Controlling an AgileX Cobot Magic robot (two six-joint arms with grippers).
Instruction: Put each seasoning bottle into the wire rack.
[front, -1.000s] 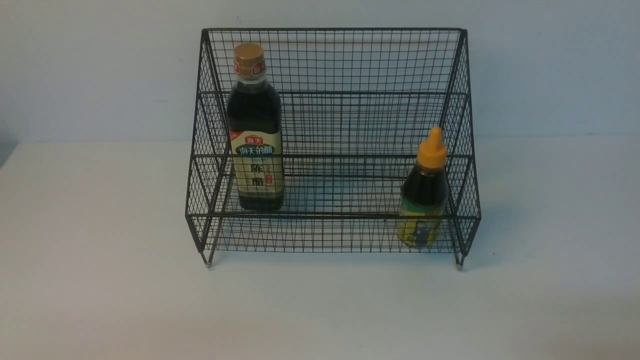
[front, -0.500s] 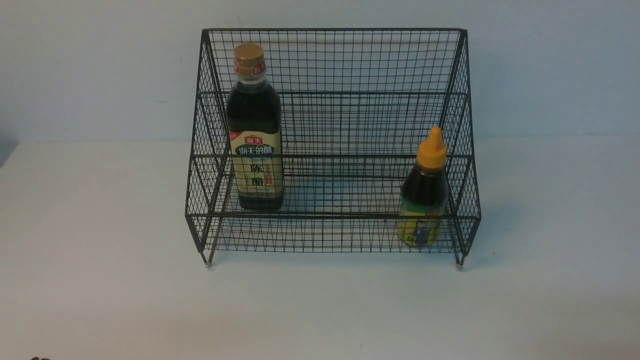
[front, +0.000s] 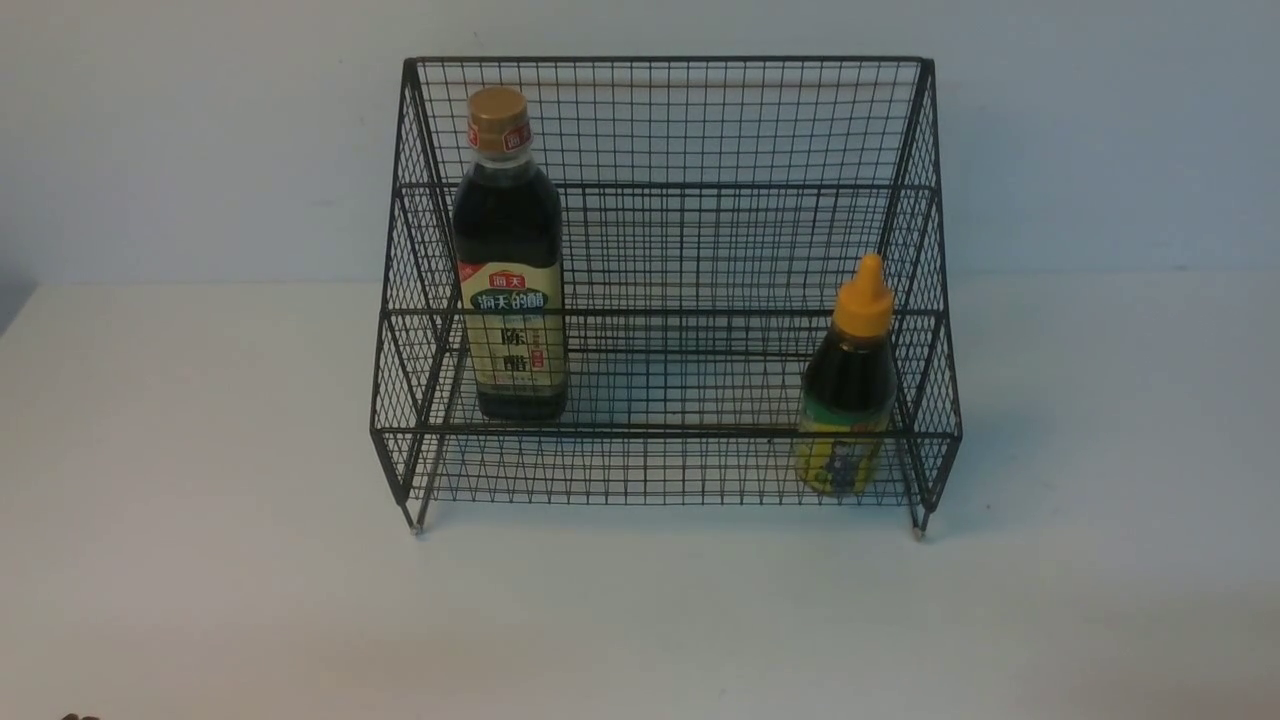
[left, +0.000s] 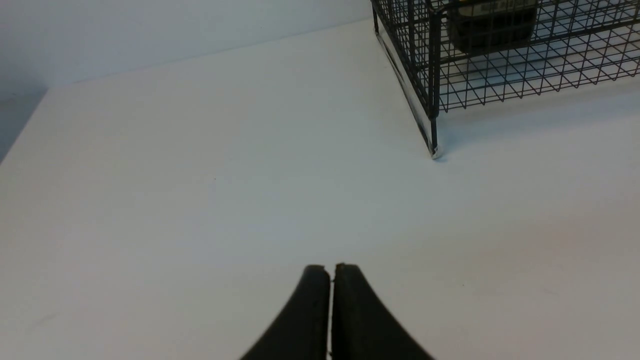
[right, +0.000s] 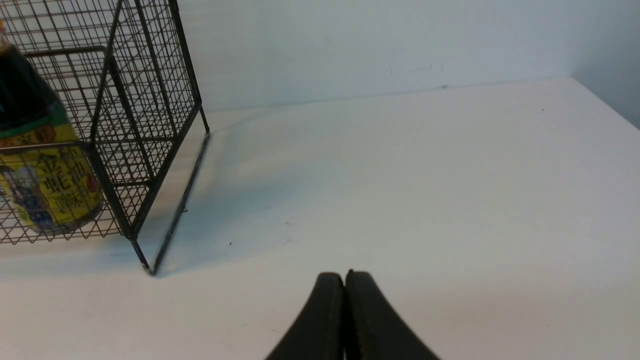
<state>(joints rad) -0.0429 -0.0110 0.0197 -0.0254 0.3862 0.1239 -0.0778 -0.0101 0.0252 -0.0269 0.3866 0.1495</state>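
Seasoning bottles both stand upright inside the wire rack (front: 665, 290): the tall bottle (front: 509, 260) with the gold cap sits on the rack's step toward its left side, and the short bottle (front: 847, 385) with the orange nozzle sits on the rack's lowest tier, close against its right wall. Judged from this, nothing is left to place. The remaining risk is small: an arm swinging toward the rack could knock its light wire frame, and the tall, narrow bottle would be the likelier to tip on the open mesh. Neither arm is near the rack. The left gripper (left: 332, 272) is clenched with nothing between its fingers, over bare table (left: 200, 200) well clear of the rack's left foot. The right gripper (right: 345, 280) is likewise pressed closed and empty, off the rack's right corner.
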